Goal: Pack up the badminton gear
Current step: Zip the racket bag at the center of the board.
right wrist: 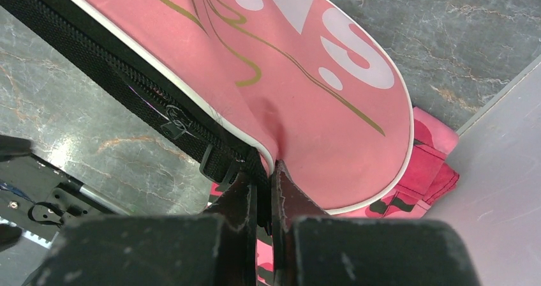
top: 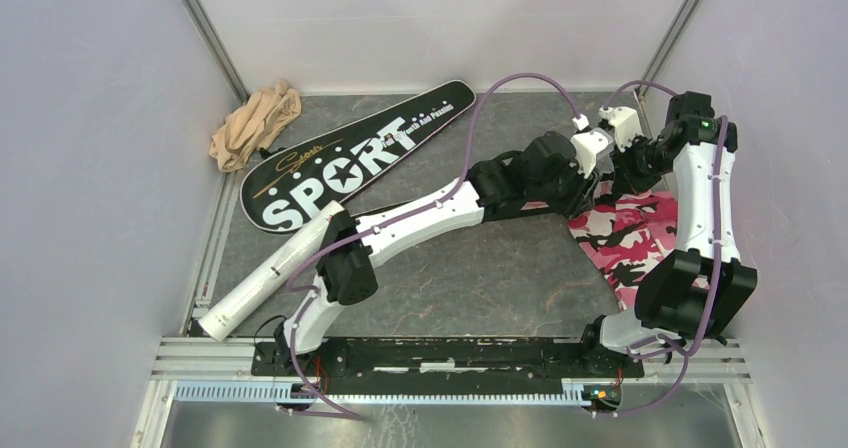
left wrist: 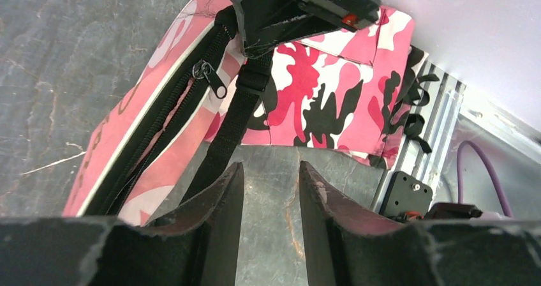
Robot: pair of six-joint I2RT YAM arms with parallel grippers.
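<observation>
Grey table, pink bag edge in R gripper pinch

Top cam is sitting high behind the arm bases, looking down over the whole table, bases at 6 o'clock. Left wrist cam is peeking between its own fingers at the pink bag and camo cloth, close up. Right wrist cam is hovering even closer over that bag. All three are sharing that 3 o'clock patch.
</observation>
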